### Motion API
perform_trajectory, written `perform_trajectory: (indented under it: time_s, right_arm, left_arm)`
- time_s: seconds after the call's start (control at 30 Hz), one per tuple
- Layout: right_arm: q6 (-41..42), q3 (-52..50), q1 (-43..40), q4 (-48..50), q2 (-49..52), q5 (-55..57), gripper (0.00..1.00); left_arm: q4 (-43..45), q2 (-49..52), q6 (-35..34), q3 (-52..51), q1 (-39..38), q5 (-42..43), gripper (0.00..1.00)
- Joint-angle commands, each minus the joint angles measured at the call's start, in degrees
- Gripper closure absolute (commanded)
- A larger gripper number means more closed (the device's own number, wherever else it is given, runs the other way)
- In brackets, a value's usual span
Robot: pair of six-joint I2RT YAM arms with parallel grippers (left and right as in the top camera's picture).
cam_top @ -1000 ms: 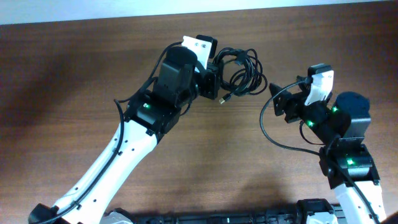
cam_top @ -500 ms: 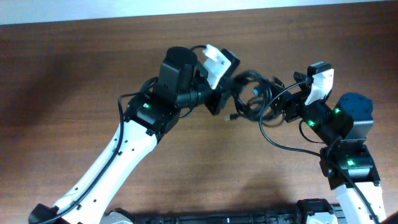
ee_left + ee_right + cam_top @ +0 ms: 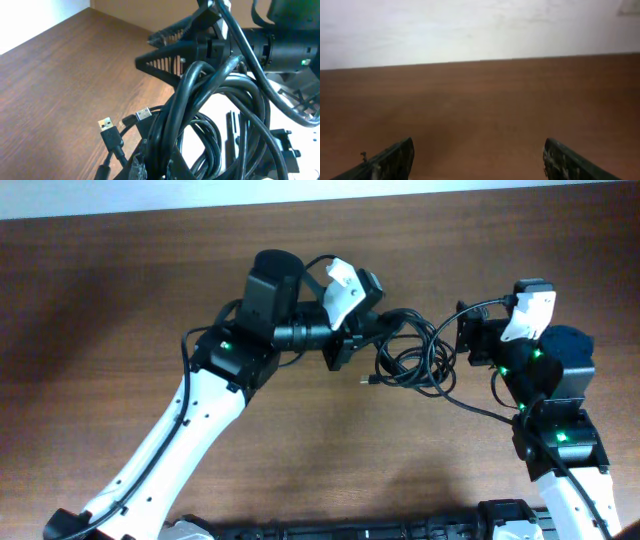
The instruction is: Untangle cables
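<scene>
The cables [image 3: 412, 352] are a bundle of thin black loops hanging between the two arms over the table's middle. My left gripper [image 3: 352, 338] is shut on the bundle's left side. In the left wrist view the cables [image 3: 210, 105] pass between the fingers [image 3: 156, 167], and a USB plug [image 3: 106, 125] and a smaller plug [image 3: 143, 114] dangle at the left. My right gripper [image 3: 470, 340] is just right of the bundle, with one strand running past it. In the right wrist view its fingers [image 3: 477, 160] are wide apart with only bare table between them.
The brown wooden table [image 3: 120, 300] fills the overhead view, with a pale wall strip along the far edge [image 3: 200, 195]. The right arm's body [image 3: 555, 400] stands at the right, and the left arm [image 3: 190, 430] crosses from the lower left.
My left gripper has carried the cable bundle right and toward the front. The bundle has spread out toward the right gripper. The right gripper has shifted slightly right and turned.
</scene>
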Motion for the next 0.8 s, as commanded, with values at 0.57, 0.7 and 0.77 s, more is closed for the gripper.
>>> perform_trajectory:
  time_s: [0.57,0.7,0.77]
  right_arm:
    - [6.34,0.98,-0.2,1.05,-4.61,-19.96,0.16]
    - [9.44,0.98,-0.2,2.38,-4.76,-26.82,0.16]
    - [10.88,0.98,-0.2,2.8,-4.76,-28.65,0.16]
  left_arm:
    - [-0.98,-1.01,-10.88,1.05,2.62,-17.2,1.0]
    - [-0.76,-1.01,-18.14,1.05,2.62,-21.92,1.0]
    - [-0.22,-1.01,-22.27,1.05,2.6,-22.62,1.0]
